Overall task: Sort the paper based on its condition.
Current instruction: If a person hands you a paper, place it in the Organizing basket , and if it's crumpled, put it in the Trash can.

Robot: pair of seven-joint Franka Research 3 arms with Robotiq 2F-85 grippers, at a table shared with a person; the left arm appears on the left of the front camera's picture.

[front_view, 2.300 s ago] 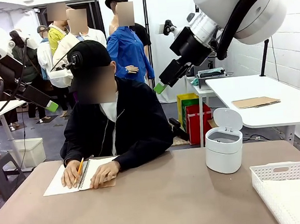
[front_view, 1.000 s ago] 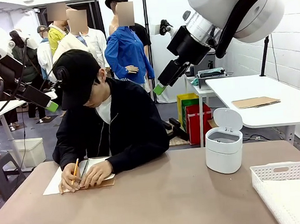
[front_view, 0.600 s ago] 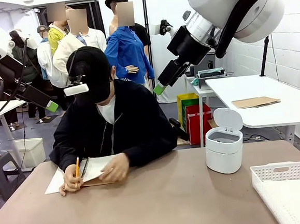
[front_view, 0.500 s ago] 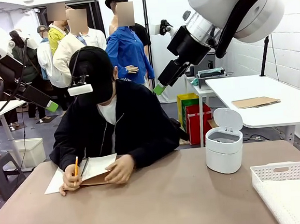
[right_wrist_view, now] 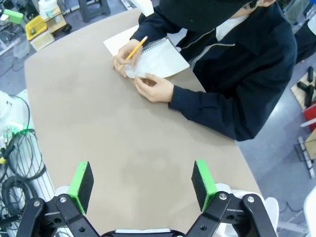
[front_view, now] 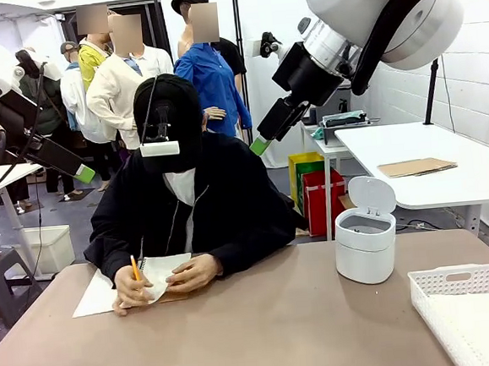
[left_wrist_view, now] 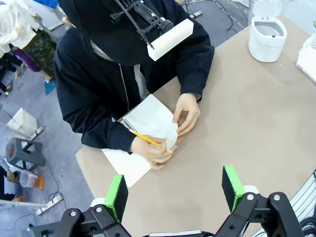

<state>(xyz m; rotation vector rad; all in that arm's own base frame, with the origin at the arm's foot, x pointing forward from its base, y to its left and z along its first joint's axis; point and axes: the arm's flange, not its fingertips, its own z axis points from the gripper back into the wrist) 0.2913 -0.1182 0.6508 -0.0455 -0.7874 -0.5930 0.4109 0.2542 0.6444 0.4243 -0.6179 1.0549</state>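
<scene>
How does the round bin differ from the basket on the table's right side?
The bin is round with smooth walls; the basket is rectangular with perforated walls. The bin has a lid, standing raised; the basket has none. The bin is tall and sits farther across the table; the basket is low, at the near right corner. Both are white.

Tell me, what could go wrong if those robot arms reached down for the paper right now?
1. The person's left hand and pencil hand are at the spiral notebook; a reach now could hit them.
2. The loose white sheet is held in the person's hands at the notebook, so the open jaws might pinch a notebook page instead, or crease the thin sheet.
</scene>
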